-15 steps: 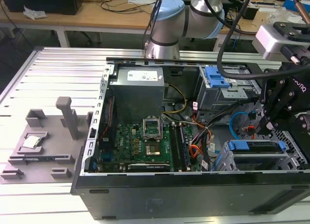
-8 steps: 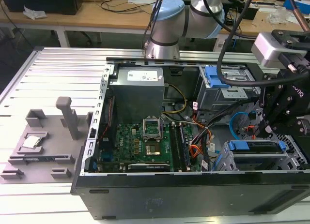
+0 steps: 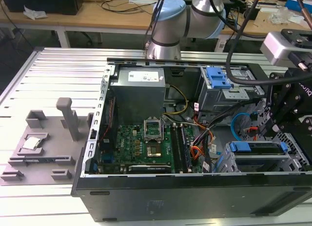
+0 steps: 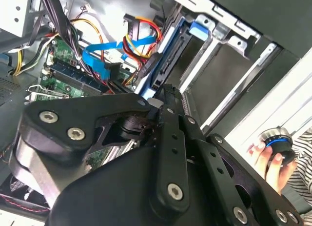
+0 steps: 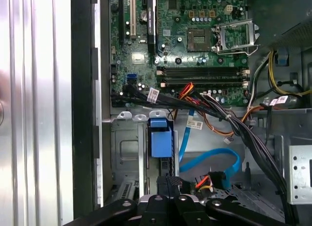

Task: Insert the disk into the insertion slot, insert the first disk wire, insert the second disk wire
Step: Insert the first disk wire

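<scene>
One disk (image 5: 161, 138) sits, seemingly home, in the insertion slot (image 5: 124, 153) just ahead of the gripper (image 5: 168, 183). A blue cable (image 5: 186, 138) loops right beside the gripper; clenched or released, I cannot tell.

Exterior view high, wrist views near motherboard (image 3: 146, 143)

In the exterior view the arm (image 3: 207, 11) is built of smooth, rounded silver-grey tubes with a pale blue joint cap (image 3: 168, 13). Black cables (image 3: 233, 40) loop from it past a light grey, box-shaped housing (image 3: 282, 45) near the wrist. The gripper (image 4: 163, 96) in the second wrist view is matt black, made of thick flat link bars (image 4: 165, 153) with rounded ends, pinned together and studded with round silver screw heads (image 4: 48, 117).
</scene>
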`<action>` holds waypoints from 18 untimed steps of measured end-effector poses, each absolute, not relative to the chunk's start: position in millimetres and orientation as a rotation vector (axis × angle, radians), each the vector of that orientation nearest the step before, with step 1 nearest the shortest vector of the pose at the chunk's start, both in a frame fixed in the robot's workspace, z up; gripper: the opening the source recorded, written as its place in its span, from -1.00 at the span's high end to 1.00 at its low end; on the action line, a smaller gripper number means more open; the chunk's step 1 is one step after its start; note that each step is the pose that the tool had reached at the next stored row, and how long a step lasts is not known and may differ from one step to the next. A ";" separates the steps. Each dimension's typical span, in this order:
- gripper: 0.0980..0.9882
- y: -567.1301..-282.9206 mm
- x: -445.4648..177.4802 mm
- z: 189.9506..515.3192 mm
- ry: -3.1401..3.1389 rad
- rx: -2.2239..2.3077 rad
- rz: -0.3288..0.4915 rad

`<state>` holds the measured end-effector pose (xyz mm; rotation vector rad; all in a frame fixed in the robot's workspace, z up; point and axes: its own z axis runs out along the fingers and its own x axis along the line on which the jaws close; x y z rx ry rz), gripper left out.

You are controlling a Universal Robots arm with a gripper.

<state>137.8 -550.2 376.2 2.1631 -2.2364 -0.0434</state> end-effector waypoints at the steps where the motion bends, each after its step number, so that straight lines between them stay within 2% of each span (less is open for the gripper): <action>1: 0.98 -549.3 140.5 376.3 -2.236 2.163 -0.043; 16: 0.98 -548.6 146.0 373.1 -2.236 2.162 -0.043; 17: 0.96 -548.6 146.0 373.1 -2.236 2.162 -0.043; 18: 0.69 -548.6 146.0 373.1 -2.236 2.163 -0.043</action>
